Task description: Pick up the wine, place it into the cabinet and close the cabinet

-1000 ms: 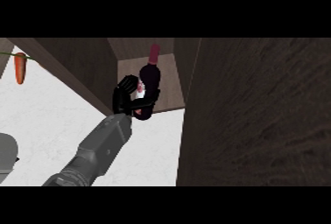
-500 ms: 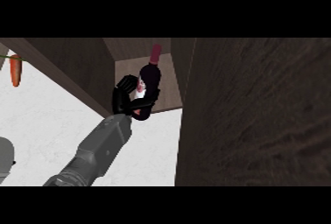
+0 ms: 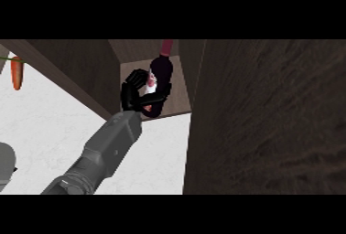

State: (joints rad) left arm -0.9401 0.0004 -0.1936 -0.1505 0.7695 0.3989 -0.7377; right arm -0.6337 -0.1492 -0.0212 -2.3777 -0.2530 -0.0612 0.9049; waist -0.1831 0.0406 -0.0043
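The wine bottle (image 3: 164, 73) is dark with a pink-red neck and a pale label. It stands tilted inside the open wooden cabinet (image 3: 178, 98), neck pointing to the back. My right hand (image 3: 137, 93) is shut on the bottle's lower body from the left, fingers curled round it and hiding part of the label. Its grey forearm runs down to the view's lower left. The bottle's base is at the shelf's front edge; I cannot tell whether it rests on the shelf. My left hand does not show; only a bit of grey arm (image 3: 5, 164) appears at the left edge.
The cabinet's open door (image 3: 270, 119) fills the right side as a wide dark wood panel. The cabinet's left wall (image 3: 74, 68) slants across the upper left. An orange carrot (image 3: 16, 74) lies on the white counter (image 3: 47, 123) at the far left.
My right hand and the bottle have edged slightly deeper into the cabinet. The carrot has not moved; only the head view has shifted a little.
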